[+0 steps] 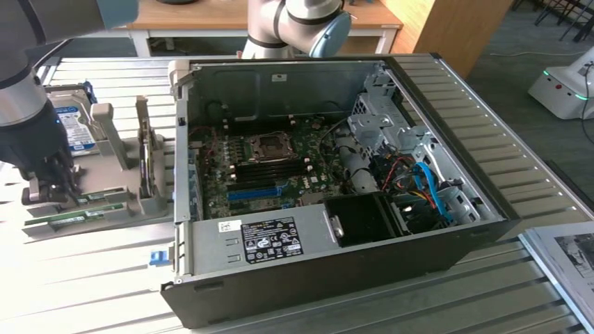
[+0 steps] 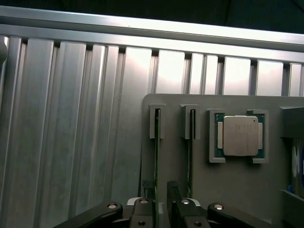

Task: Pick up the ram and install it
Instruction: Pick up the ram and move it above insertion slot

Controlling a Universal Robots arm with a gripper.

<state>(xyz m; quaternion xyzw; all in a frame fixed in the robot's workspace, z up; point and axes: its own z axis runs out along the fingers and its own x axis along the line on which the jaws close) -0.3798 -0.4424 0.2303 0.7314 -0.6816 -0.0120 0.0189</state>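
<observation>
- Reaching down at the exterior view's left, the arm stands close to vertical, its wrist pointed straight at the slatted metal bench.
- The dark gripper is lowered onto the end of a grey holder that lies toward the exterior view's left.
- Hand state: in the wrist view the fingers stand apart, one on each side of the ram. A gap shows on one side of the stick, so nothing is clamped.
- Position of the ram: it is seated upright on its edge in a narrow slot of the holder, the slot nearest the holder's border. It has not been lifted.
- Appearance of the ram: from the wrist it reads as a thin dark line, seen edge-on. Its chips cannot be made out.
- A second stick stands in the neighbouring slot, just beside the first and parallel to it.
- A silver processor lies flat in a square recess next to the second stick.
- A blue-labelled hard drive stands upright in the holder, behind the gripper.
- The open computer case lies on its side toward the exterior view's right, well apart from the ram.
- The motherboard is exposed inside the case, and a blue slot is visible on it.
</observation>
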